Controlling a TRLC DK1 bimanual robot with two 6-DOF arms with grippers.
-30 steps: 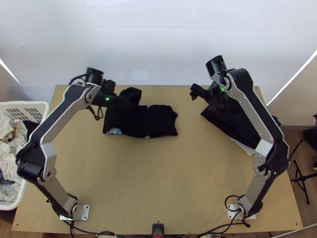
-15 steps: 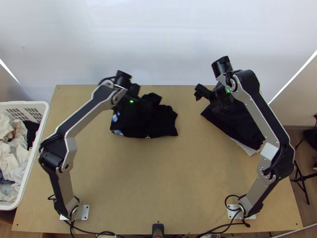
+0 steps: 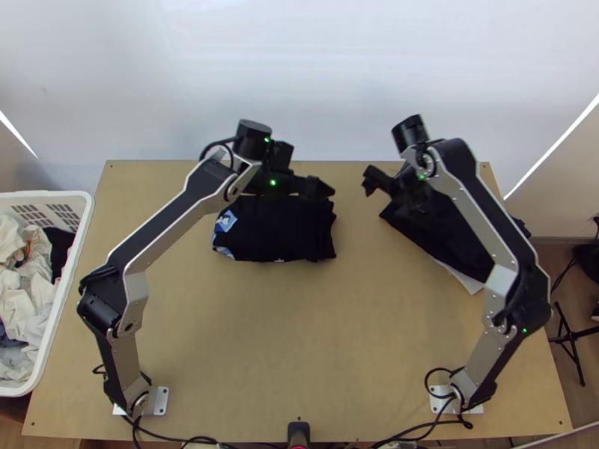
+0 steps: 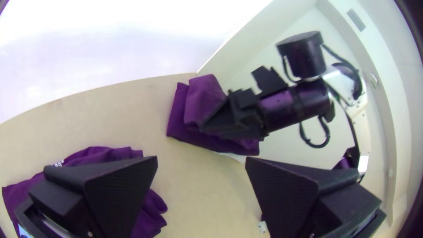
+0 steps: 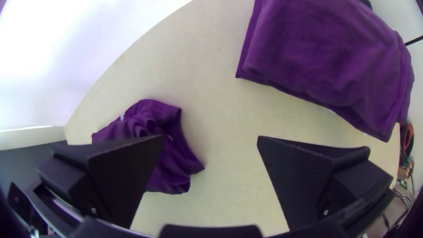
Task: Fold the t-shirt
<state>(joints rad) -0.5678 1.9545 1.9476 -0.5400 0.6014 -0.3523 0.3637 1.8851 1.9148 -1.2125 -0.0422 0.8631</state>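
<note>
a light wooden table [image 3: 299,337] fills most of the top view, with a white basket [image 3: 45,196] of laundry beside it at the left. toward the table's far right lies a dark folded cloth [image 3: 430,228], a white edge [image 3: 462,279] poking from beneath. smaller, left of centre in the far half, the dark t-shirt [image 3: 277,232] rests folded into a compact bundle, rumpled at its right end. the left gripper [image 3: 326,188] is wide apart and empty, seemingly well above the shirt's far edge; the right gripper [image 3: 368,180], also spread and empty, is near the dark folded cloth. smallest is the shirt's blue-and-white patch [image 3: 226,220].
</note>
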